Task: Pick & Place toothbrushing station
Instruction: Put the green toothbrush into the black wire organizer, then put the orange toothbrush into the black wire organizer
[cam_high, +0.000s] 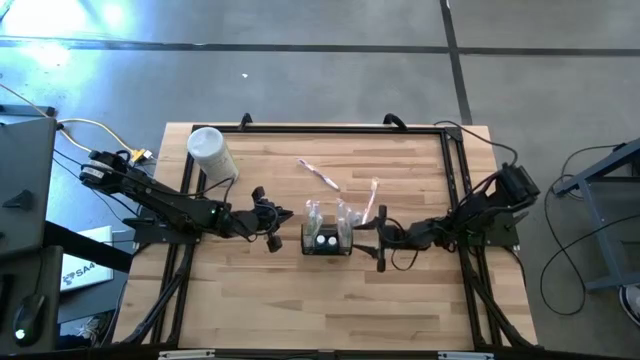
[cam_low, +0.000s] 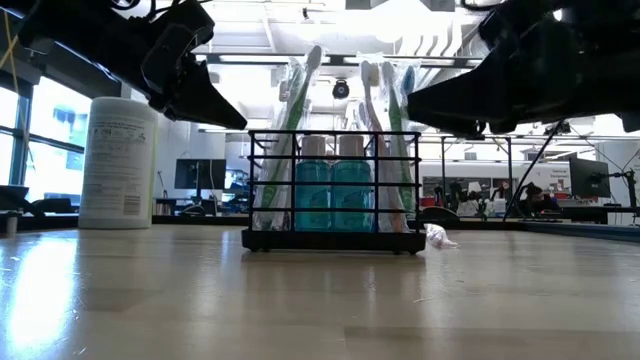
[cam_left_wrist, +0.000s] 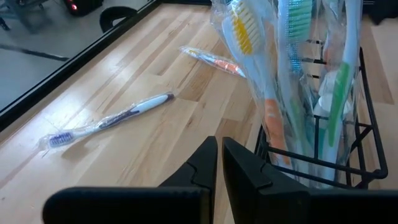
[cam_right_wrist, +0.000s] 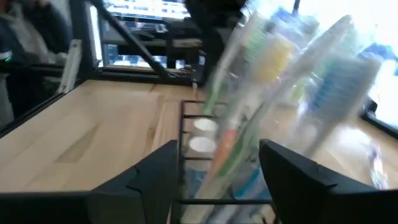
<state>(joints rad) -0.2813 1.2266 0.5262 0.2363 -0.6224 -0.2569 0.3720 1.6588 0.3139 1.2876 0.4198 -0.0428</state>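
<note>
The toothbrushing station (cam_high: 326, 240), a black wire holder, stands on its base at the table's middle. It holds wrapped toothbrushes (cam_low: 300, 120) and two teal bottles (cam_low: 332, 190), all upright. My left gripper (cam_high: 272, 232) hangs shut just left of the station (cam_left_wrist: 367, 143), its fingers (cam_left_wrist: 219, 165) apart from the wire. My right gripper (cam_high: 379, 245) is open at the station's right side. In the right wrist view its fingers (cam_right_wrist: 217, 180) stand on either side of the wrapped brushes (cam_right_wrist: 249, 106) in the station (cam_right_wrist: 193, 124). No touch shows.
A tall white cylindrical container (cam_high: 210, 152) stands at the far left of the table (cam_high: 250, 300). Two loose wrapped toothbrushes (cam_high: 320, 173) (cam_high: 372, 195) lie on the wood beyond the station. A black rail frames the tabletop.
</note>
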